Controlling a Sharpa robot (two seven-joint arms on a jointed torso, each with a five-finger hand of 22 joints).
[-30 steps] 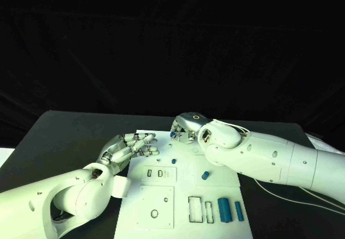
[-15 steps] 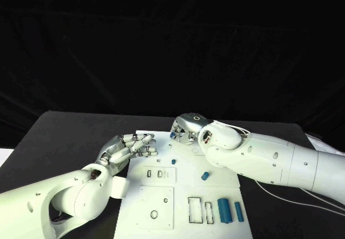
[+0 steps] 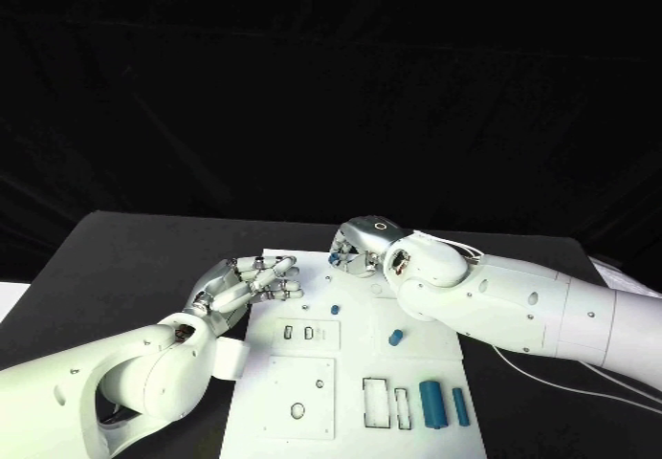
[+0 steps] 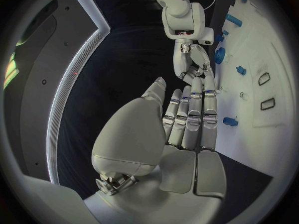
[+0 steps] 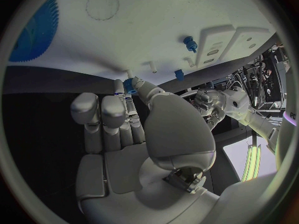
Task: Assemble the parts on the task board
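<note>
Parts lie on the white board (image 3: pixel 345 382) in the middle of our black table (image 3: pixel 124 258): nearest, two blue bars (image 3: pixel 442 403) beside empty slots, then small pegs (image 3: pixel 396 337). Farther on, our left hand (image 3: pixel 249 283) hovers above the board's edge, fingers together, grasping nothing. Farthest, our right hand (image 3: pixel 356 251) pinches a small blue piece (image 5: pixel 129 86) at its fingers' tips.
</note>
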